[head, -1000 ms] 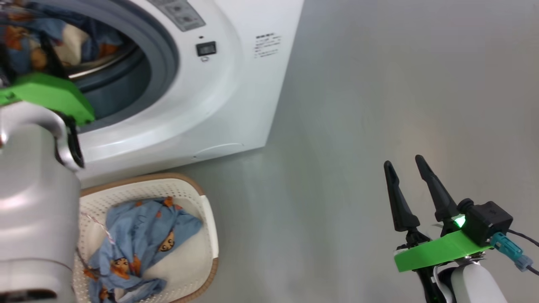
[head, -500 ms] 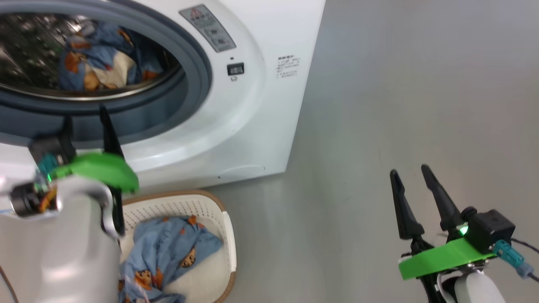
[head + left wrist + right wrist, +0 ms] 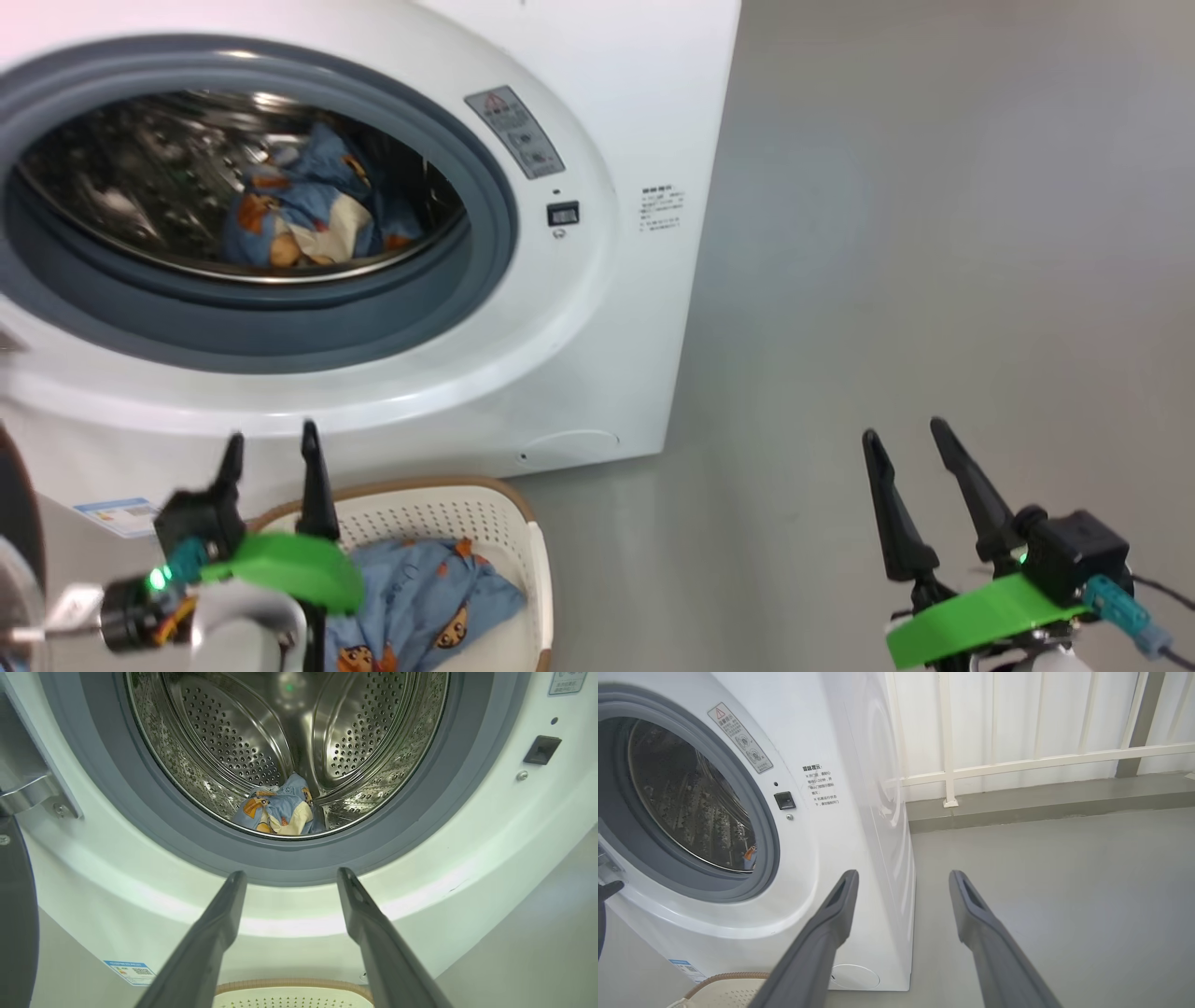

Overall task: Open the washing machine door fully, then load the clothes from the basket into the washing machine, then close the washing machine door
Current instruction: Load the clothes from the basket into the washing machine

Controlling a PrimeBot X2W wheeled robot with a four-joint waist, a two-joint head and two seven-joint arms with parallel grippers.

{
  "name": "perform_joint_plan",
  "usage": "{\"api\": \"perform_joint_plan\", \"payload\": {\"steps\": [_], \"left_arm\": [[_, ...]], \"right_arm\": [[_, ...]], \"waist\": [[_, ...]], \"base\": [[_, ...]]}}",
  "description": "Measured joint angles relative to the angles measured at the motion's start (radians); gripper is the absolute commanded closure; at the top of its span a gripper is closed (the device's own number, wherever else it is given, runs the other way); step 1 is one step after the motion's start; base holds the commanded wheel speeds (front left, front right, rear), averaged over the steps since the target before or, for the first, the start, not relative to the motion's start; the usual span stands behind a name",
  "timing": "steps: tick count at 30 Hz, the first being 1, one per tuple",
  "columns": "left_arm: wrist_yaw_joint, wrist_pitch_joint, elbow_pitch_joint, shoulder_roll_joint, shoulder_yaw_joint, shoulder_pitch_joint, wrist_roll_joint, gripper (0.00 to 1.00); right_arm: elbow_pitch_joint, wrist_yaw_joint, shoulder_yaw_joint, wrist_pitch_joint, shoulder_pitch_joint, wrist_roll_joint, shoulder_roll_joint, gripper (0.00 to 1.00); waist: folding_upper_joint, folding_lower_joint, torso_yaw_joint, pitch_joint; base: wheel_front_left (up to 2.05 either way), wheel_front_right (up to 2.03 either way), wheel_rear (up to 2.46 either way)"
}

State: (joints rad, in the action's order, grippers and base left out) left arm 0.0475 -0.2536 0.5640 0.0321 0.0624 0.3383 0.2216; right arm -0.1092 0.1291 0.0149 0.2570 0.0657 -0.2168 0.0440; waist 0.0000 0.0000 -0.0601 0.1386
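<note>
Head view: washing machine (image 3: 607,355) mouth toward camera

Washing machine (image 3: 644,93), white front-loader, is seen w/ door (image 3: 16,914) swung open at left; only the door's dark edge is shown. One blue patterned garment (image 3: 308,219) is bunched at btm of steel drum (image 3: 224,742). Cream perforated basket (image 3: 439,518), brown-rimmed, is set just below machine front; another blue garment (image 3: 420,597) is seen inside.
</note>
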Motion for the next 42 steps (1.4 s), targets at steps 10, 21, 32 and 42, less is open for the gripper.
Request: {"api": "perform_joint_plan", "payload": {"steps": [10,21,32,42], "left_arm": [[0.023,0.0,-0.151,0.0,0.034,-0.203,0.002,0.0],[0.063,0.0,-0.292,0.002,0.057,-0.345,0.005,0.0],[0.081,0.0,-0.376,0.003,0.063,-0.426,0.005,0.0],[0.097,0.0,-0.412,0.007,0.058,-0.461,0.012,0.0]], "right_arm": [[-0.004,0.0,0.0,0.0,-0.061,0.006,0.012,0.0],[-0.006,0.0,0.009,0.0,-0.091,0.006,0.023,0.0],[-0.007,0.0,0.011,0.0,-0.092,0.006,0.024,0.0],[-0.011,0.0,0.011,0.0,-0.122,0.005,0.024,0.0]], "waist": [[0.0,0.0,0.038,-0.081],[0.0,0.0,0.089,-0.143],[0.0,0.0,0.108,-0.167],[0.0,0.0,0.107,-0.188]], "base": [[0.0,0.0,0.0],[0.0,0.0,0.0],[0.0,0.0,0.0],[0.0,0.0,0.0]]}}
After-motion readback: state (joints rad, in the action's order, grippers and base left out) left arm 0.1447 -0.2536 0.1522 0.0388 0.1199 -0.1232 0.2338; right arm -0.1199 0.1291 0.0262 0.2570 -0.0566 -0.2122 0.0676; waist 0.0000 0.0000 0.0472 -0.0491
